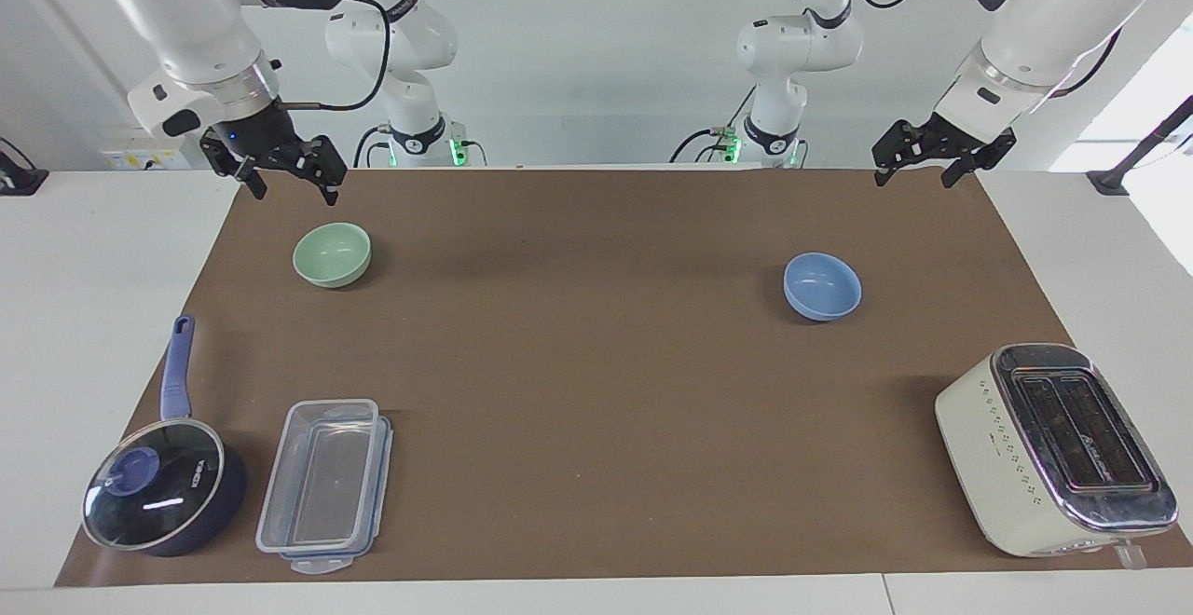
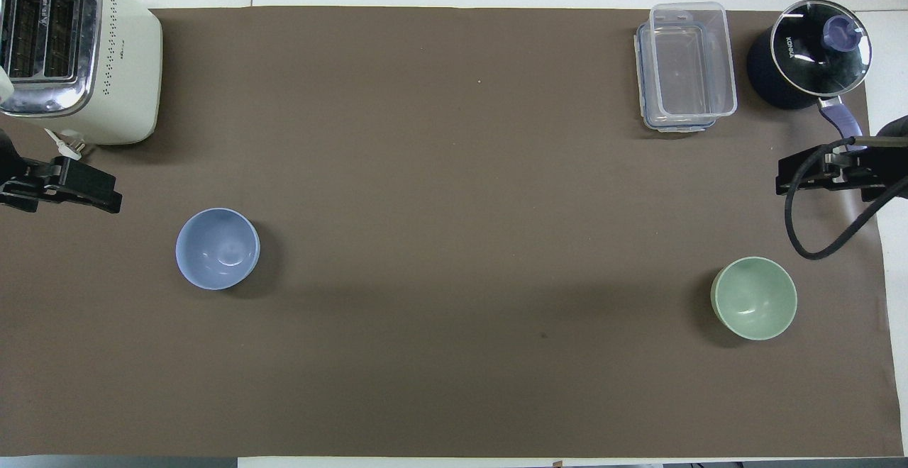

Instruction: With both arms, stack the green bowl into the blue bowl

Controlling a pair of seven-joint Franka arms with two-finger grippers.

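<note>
Both bowls sit apart on the mat (image 1: 596,335), green bowl (image 1: 332,254) under the right gripper (image 1: 294,175), blue bowl (image 1: 821,286) near the left gripper (image 1: 918,166), fingers spread, ready to grasp.

"KONKA" is printed on the saucepan's glass lid (image 2: 819,46).

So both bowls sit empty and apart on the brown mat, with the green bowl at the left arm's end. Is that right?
Not quite. The green bowl sits at the right arm's end, under the right gripper; the blue bowl is at the left arm's end. The facing view shows it. Both are empty and apart on the mat.
</note>
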